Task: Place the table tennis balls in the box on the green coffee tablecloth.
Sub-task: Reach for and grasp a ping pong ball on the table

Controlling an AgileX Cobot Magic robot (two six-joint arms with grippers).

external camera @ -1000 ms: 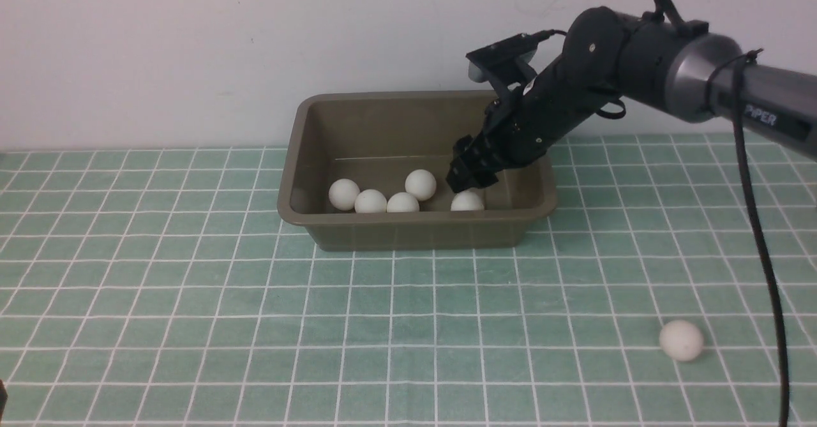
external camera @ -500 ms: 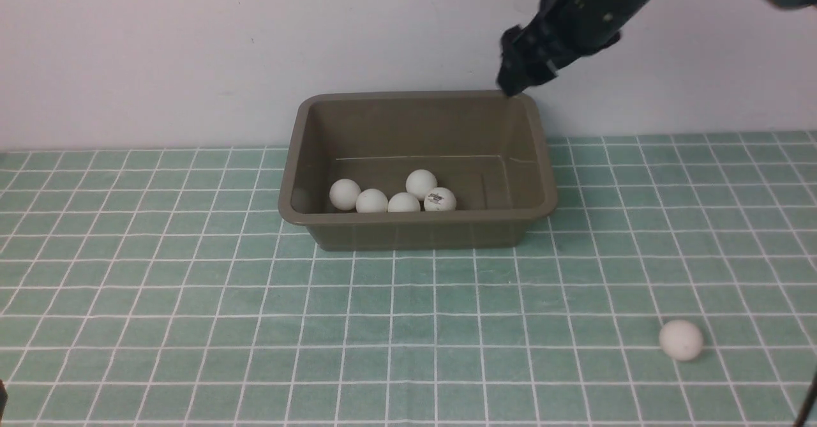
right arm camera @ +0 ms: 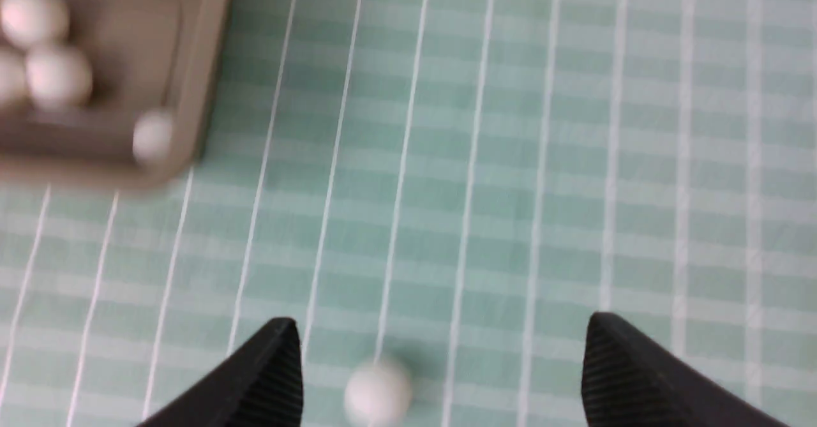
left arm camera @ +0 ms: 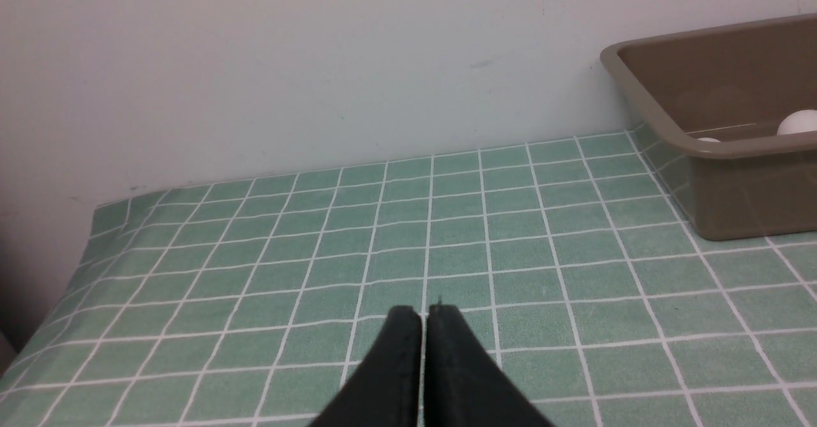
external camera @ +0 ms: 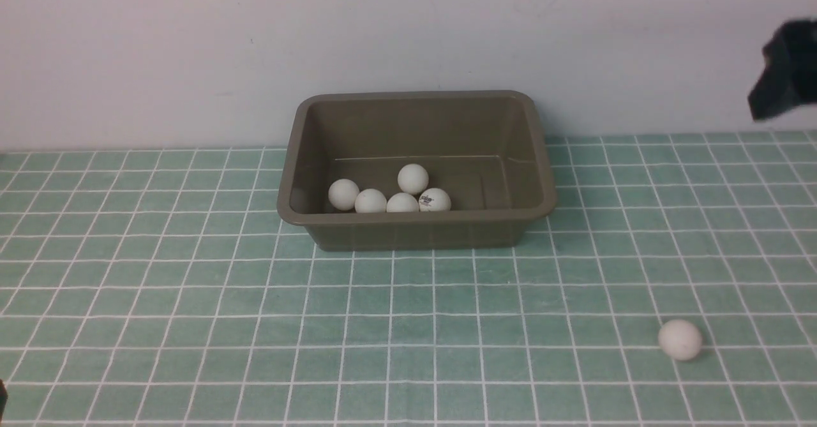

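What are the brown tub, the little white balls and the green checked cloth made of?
The olive-brown rectangular tub looks like moulded plastic: smooth, faintly shiny walls, rounded corners. The small white balls seem matte plastic, like table tennis balls; one shows a dark printed logo. The teal-green cloth with white grid lines lies flat; fabric or coated cloth, I cannot tell.

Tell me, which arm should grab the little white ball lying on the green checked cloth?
Right. The open right gripper hangs near that small white ball; the shut left gripper sits far to the left of the olive-brown plastic tub.
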